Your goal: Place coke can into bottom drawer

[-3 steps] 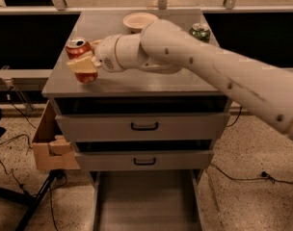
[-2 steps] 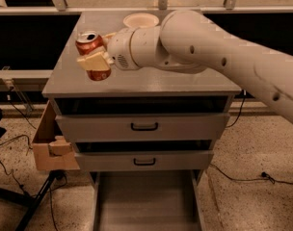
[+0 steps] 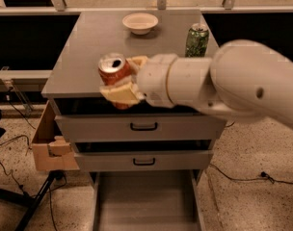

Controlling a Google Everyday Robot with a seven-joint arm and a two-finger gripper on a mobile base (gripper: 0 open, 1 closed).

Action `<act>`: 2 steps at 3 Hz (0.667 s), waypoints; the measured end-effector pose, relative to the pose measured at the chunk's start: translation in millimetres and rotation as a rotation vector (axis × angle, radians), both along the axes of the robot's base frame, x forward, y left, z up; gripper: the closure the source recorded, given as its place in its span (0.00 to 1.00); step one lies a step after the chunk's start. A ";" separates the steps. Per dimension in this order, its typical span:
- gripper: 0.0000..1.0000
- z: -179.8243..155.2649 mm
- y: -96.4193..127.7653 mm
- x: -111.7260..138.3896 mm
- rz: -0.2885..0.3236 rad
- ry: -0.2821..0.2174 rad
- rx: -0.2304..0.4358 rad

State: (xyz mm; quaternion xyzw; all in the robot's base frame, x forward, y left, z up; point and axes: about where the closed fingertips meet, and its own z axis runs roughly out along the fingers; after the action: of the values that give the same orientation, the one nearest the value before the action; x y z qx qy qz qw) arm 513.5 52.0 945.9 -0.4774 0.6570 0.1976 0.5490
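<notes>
Lab, floor cables (image 3: 233,178), pincer (image 3: 118,83) at cabinet (image 3: 84,47) front

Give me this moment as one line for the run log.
gripper: shut on coke can, at cabinet front edge | bottom drawer: open, can not yet inside | green can, bowl: on cabinet top

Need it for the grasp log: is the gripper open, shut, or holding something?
Gripper: shut on the coke can, in the air by the cabinet's front edge, with the open bottom drawer below.

gripper (image 3: 123,78) at cabinet (image 3: 84,52) front: covers coke can (image 3: 113,67) lower half | bottom drawer (image 3: 146,203): front cut off
</notes>
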 end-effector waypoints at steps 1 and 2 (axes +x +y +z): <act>1.00 -39.4 -32.6 -22.8 -0.020 0.008 0.009; 1.00 -80.1 -75.6 -26.2 -0.051 -0.021 0.033</act>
State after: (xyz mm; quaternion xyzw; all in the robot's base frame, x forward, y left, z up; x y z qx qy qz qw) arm 487.3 -23.6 865.8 -0.4535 0.6598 0.1896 0.5684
